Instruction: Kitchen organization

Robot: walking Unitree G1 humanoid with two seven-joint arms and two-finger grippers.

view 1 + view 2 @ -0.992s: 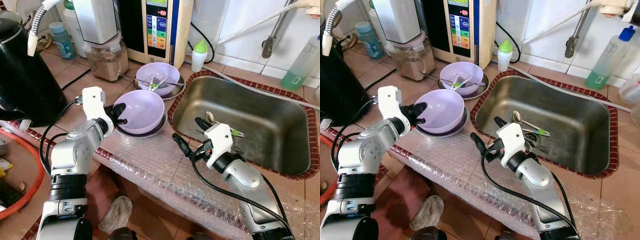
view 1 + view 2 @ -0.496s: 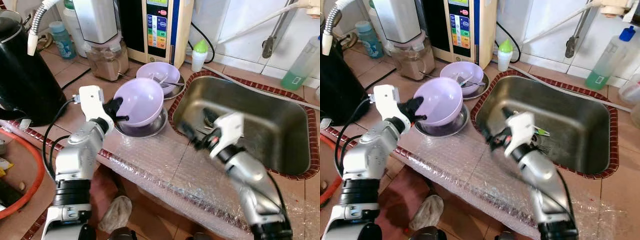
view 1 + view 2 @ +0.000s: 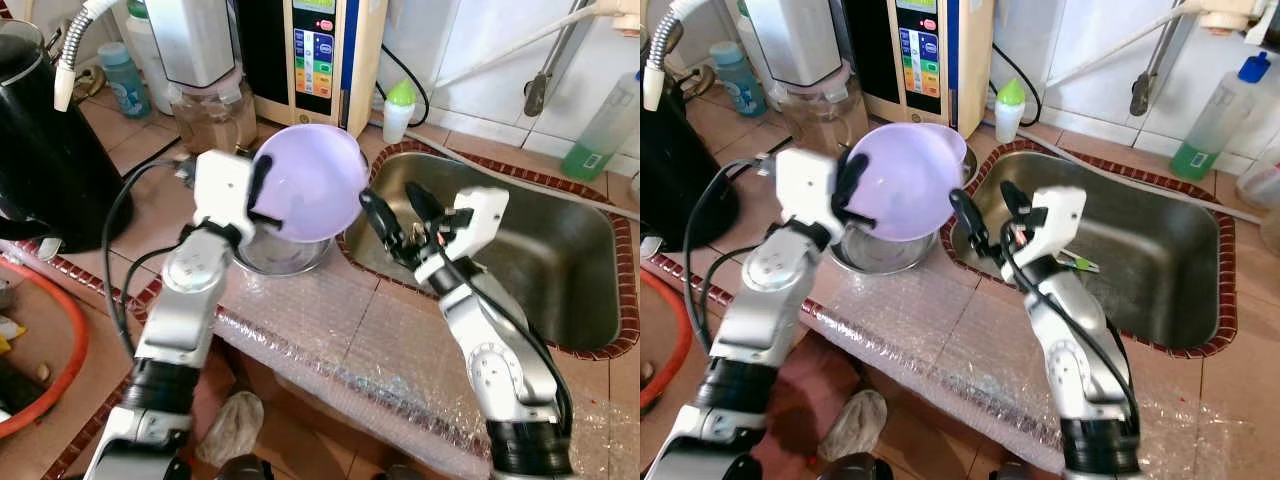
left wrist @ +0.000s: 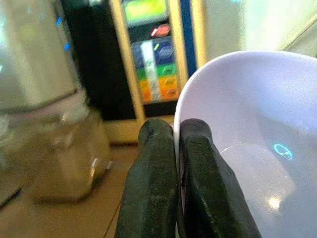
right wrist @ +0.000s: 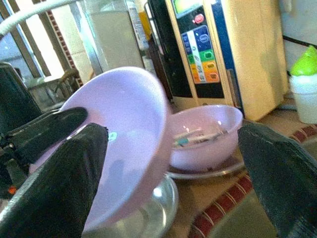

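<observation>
Bubble wrap [image 3: 330,340] covers the bench's front edge, presumably as padding. Just behind it one steel dish [image 3: 285,255] sits on the bench beside the sink [image 3: 560,270].

The left gripper [image 4: 171,148] has its jaws clamped together on the rim of a lilac bowl [image 3: 310,180], holding it lifted and tilted above the steel dish so that its hollow faces up and toward the robot. The pinch on the rim leaves the bowl's body free, a grip that suits a handover or a tip into the basin.

The right gripper [image 3: 392,215] hovers over the sink's near corner with jaws wide apart, aimed at the bowl as if to receive it.

A second lilac bowl [image 5: 205,136] rests on its own plate toward the bench's back edge, holding what looks like cutlery. Two lilac bowls in all; one green-capped bottle [image 3: 398,110] behind.
</observation>
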